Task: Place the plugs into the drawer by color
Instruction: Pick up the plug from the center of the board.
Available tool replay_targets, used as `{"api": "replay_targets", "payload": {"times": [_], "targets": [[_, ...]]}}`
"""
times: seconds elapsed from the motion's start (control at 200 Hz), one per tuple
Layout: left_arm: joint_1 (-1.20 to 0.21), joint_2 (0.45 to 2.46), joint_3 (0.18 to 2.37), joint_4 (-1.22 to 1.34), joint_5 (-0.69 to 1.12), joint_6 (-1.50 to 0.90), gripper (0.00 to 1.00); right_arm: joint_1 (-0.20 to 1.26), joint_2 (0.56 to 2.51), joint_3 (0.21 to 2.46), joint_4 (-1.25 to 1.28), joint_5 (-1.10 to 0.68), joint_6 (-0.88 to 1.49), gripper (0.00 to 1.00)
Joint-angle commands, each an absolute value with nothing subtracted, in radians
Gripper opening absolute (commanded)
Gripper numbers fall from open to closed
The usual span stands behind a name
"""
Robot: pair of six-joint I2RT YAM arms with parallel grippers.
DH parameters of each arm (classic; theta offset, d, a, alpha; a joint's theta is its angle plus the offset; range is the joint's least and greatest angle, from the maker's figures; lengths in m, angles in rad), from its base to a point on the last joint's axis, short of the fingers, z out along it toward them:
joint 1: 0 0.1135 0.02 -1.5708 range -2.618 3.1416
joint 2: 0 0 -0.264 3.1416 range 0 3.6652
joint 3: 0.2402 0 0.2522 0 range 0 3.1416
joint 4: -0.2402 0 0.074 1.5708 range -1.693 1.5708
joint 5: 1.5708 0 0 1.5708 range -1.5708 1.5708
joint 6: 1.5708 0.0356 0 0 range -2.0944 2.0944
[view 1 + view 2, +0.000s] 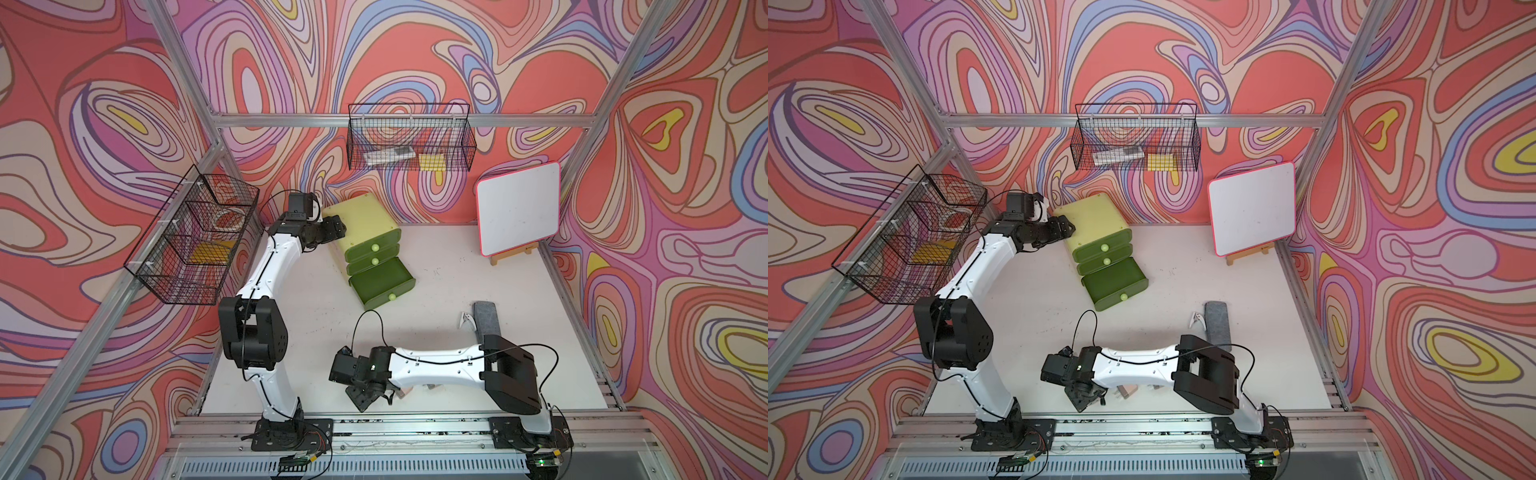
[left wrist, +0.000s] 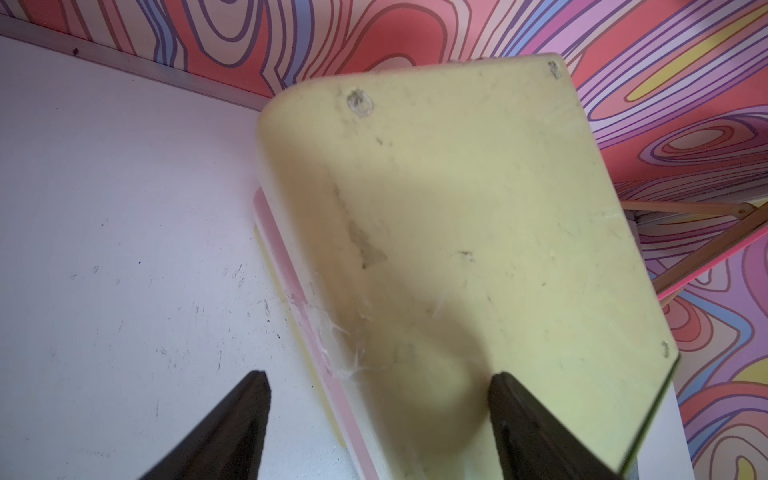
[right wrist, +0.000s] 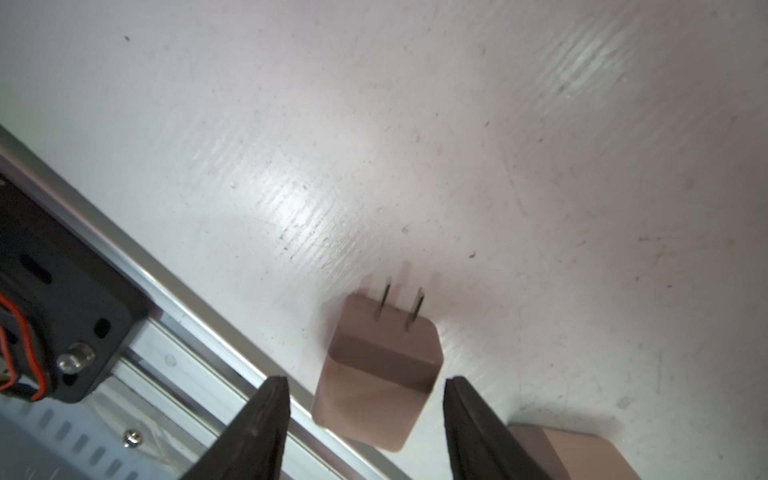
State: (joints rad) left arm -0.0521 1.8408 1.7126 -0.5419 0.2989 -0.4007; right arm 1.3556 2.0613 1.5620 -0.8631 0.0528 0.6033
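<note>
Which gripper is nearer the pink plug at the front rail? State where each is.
Right. The right gripper hangs over the pink plug, open jaws either side of it. The left gripper is far off at the back, by the yellow-green cabinet.

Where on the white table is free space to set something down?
Free: the stretch between the open olive-green bottom drawer and the pink-rimmed white board, and the middle before that drawer. Crowded: the front edge, pink cube plugs under the right arm.
</note>
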Motion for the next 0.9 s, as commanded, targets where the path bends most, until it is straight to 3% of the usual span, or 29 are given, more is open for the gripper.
{"api": "replay_targets", "payload": {"times": [0.0,0.486,0.896], "targets": [[-0.054,1.848,1.679,-0.65,0.254,-0.382,0.82,1.354,2.096,1.591,-0.902,0.051,0.593,0.59],[-0.054,1.856,1.68,-0.655,0.244,-0.377,0.82,1.302,2.072,1.613,-0.923,0.079,0.564,0.42],[-0.054,1.863,1.68,-0.649,0.244,-0.382,0.82,0.979,2.086,1.872,-0.871,0.221,0.265,0.44]]}}
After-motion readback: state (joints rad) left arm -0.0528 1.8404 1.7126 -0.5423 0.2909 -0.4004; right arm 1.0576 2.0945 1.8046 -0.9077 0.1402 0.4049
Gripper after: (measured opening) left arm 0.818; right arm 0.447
